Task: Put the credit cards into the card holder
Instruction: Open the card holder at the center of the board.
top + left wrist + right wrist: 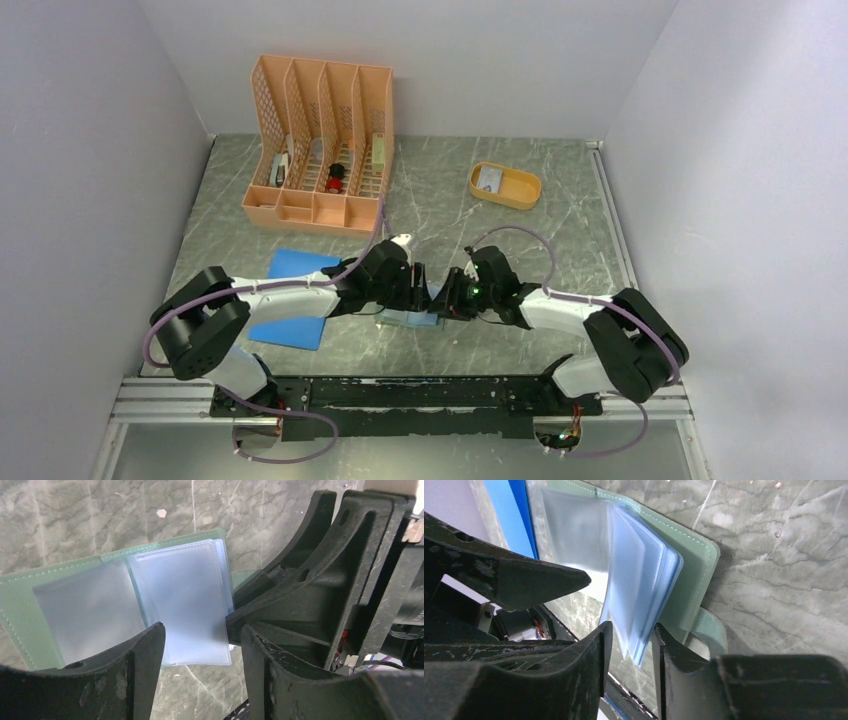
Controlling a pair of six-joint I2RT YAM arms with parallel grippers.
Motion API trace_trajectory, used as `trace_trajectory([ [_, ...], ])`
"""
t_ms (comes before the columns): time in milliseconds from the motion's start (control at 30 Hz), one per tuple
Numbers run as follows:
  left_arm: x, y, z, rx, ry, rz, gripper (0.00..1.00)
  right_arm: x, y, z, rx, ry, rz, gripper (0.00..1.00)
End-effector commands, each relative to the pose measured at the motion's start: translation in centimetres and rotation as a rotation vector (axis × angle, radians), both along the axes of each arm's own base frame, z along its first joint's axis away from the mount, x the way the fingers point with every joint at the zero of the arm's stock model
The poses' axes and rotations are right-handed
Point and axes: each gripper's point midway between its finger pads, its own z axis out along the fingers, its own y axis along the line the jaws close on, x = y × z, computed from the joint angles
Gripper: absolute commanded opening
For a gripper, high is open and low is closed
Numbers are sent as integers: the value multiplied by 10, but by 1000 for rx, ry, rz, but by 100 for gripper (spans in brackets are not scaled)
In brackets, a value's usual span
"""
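**benchrat:** What's the card holder [405, 321] looking like?

**yam_fan:** Lying open and flat. It's a sage-green cover with pale stitching round the edge, and inside is a stack of bluish see-through pocket leaves [639, 580]. They're fanned and standing up off the cover on one side. A green tab [713, 630] curls out from under one edge. Can't tell if any pocket has anything in it, it's all glare.

**benchrat:** Where is it, though?

**yam_fan:** Go from the peach organizer [320, 140] at the back. The holder is out in front of it toward the arms, a bit to its right, between the two wrists.

**benchrat:** Grippers?

**yam_fan:** The right gripper [631, 630] has its fingers part open around the bunch of pocket leaves. The left gripper [197, 635] is let go, with its jaws spread and a leaf showing through the gap.

**benchrat:** And the room?

**yam_fan:** Plain pale walls [400, 50] on three sides. The table [480, 250] is dark grey marble-look with white veins. A flat blue pad [300, 290] sits in front of the organizer, partly under the left arm. A mustard tray [522, 196] sits off to the organizer's right, well apart, with one pale credit card [488, 179] in it.
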Motion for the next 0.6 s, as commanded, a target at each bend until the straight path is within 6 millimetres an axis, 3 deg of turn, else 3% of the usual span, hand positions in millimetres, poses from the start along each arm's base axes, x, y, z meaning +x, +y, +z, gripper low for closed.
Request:
trace_trajectory([
  [0,6,2,9,13,-40,10,62,8,19,16,56,-40,19,41],
  [167,8,6,12,11,-50,33,62,8,21,15,90,-26,-4,41],
  [400,12,21,7,74,-65,80,60,10,25,19,137,-17,-32,13],
  [567,11,30,17,60,-89,114,60,13,29,23,155,-17,-32,0],
])
